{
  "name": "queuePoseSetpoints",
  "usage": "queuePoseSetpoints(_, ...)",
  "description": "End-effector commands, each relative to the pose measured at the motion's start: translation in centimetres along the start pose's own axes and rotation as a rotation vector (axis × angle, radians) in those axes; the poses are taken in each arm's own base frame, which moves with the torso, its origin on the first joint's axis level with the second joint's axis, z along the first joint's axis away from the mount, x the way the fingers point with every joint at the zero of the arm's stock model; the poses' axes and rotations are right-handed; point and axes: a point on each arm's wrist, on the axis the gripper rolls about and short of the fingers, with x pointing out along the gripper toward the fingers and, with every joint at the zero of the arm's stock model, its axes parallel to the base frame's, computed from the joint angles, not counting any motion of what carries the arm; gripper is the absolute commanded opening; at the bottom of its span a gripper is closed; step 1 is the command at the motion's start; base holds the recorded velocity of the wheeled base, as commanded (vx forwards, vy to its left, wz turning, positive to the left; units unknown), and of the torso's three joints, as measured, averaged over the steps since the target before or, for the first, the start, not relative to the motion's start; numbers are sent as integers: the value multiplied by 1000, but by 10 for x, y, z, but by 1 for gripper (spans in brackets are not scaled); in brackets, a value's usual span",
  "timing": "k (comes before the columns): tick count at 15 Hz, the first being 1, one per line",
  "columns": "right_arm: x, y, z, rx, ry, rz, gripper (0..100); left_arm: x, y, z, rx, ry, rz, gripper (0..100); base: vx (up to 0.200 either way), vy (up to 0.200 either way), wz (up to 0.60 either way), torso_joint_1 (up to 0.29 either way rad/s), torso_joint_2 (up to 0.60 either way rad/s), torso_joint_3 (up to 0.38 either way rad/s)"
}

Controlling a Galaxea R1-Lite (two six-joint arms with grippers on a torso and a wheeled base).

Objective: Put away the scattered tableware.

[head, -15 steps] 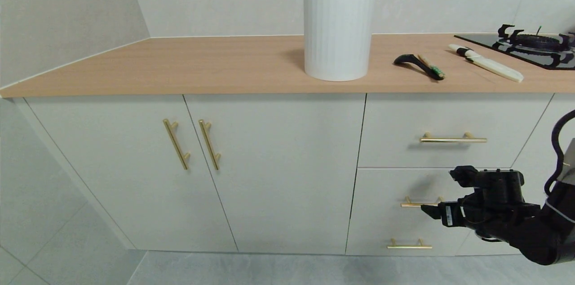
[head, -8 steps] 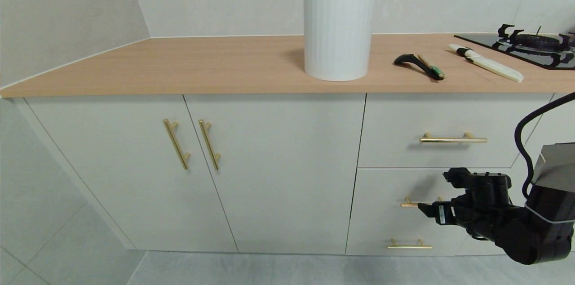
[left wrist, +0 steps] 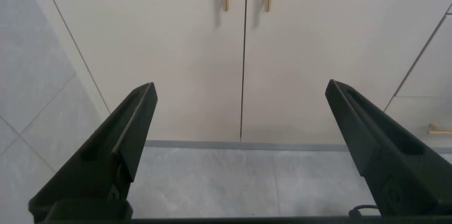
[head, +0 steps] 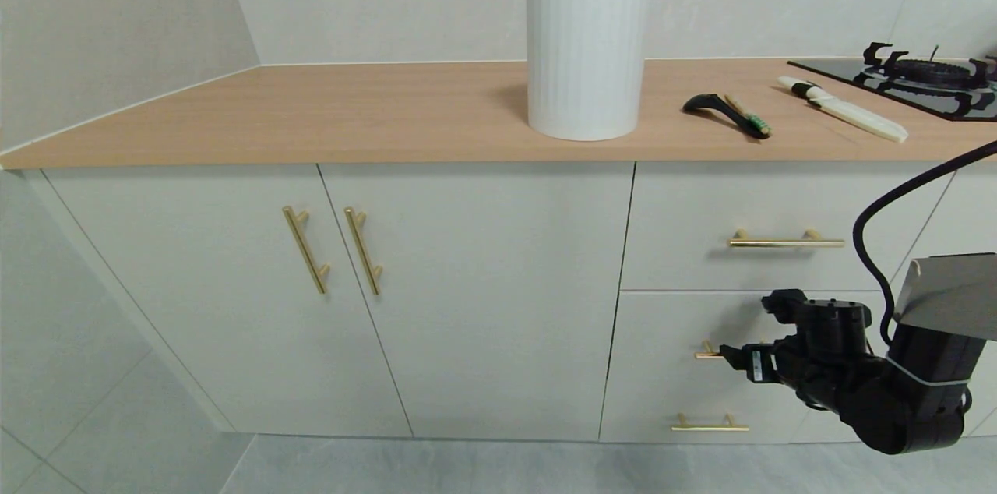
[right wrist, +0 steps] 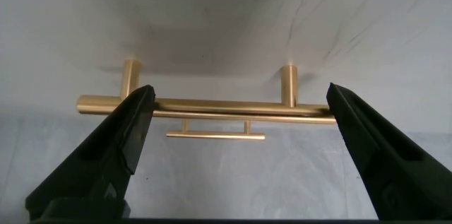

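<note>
Right gripper (right wrist: pixel 240 97) fingers (right wrist: pixel 116 150) spread wide, framing middle drawer handle (right wrist: pixel 212 105), lower right of head view. Likely lining up to pull it open. Left gripper (left wrist: pixel 240 111) wide, empty. Knife (head: pixel 845 111) and black-handled tool (head: pixel 720 107) lie on table (head: pixel 350 112), upper right.

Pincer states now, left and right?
Left pincer: open, empty, facing the cupboard doors.
Right pincer: open, at the drawer handle, not closed on it.
</note>
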Motion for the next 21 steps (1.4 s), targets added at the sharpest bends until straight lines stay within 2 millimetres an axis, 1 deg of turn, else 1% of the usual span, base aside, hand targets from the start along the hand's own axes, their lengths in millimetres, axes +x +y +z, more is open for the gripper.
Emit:
queuePoseSetpoints(1,1,1,-1,-1,-1,2,100,0,0,0,0,2,0,100,0,0,0,0,0,0)
queuePoseSetpoints(7,0,0,-4,-4,10,2,100,0,0,0,0,2,0,100,0,0,0,0,0,0)
queuePoseSetpoints(15,-7,-1,-14,-14,54,2,100,0,0,0,0,2,2,100,0,0,0,0,0,0)
queuePoseSetpoints(17,-19,-1,-18,-26,74,3,100,0,0,0,0,2,0,100,0,0,0,0,0,0)
queuePoseSetpoints(18,-33,-2,-19,-26,74,9,100,0,0,0,0,2,0,100,0,0,0,0,0,0)
queuePoseSetpoints(19,-42,-3,-16,-25,54,10,100,0,0,0,0,2,0,100,0,0,0,0,0,0)
queuePoseSetpoints(20,-60,-3,-14,-25,40,11,100,0,0,0,0,2,0,100,0,0,0,0,0,0)
queuePoseSetpoints(21,-68,-4,-11,-24,23,15,100,0,0,0,0,2,0,100,0,0,0,0,0,0)
